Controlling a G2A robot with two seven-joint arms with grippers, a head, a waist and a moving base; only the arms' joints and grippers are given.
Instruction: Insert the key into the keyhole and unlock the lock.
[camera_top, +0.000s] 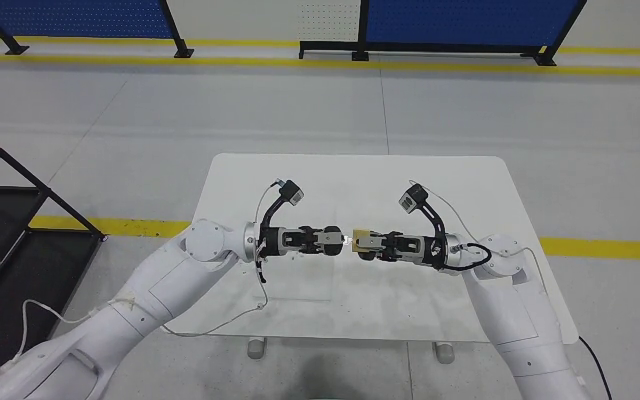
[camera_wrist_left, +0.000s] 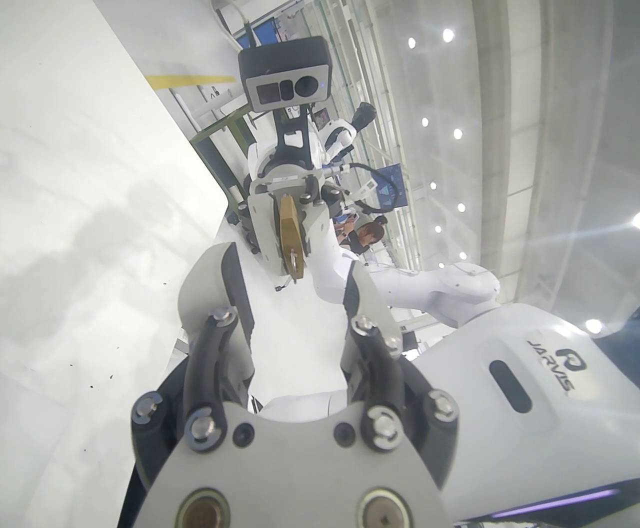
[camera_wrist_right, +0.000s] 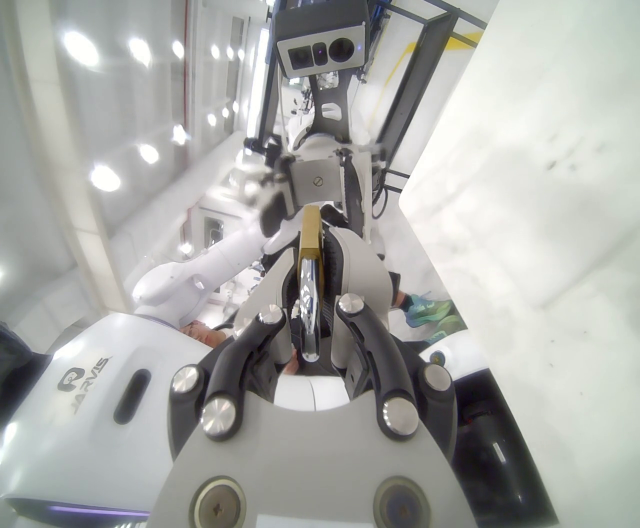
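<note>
while the right gripper (camera_wrist_right: 313, 246) is closed on the brass padlock (camera_wrist_right: 310, 225) above the table (camera_top: 450, 180), the left gripper (camera_wrist_left: 295, 272) faces it, half open and holding nothing.

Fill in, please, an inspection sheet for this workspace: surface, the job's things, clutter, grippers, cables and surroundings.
Surface: white rectangular table; both arms meet above its middle.
Job's things: brass padlock with silver shackle, held in the air above the table. A small silver part at its end may be the key; cannot tell.
Clutter: nothing seen.
Grippers: right gripper shut on the padlock; left gripper open, holding nothing, facing the padlock.
Cables: thin white cable hangs from the left arm across the table's front; black cable at the right wrist.
Surroundings: grey floor, yellow lines, blue panels, black frame.
</note>
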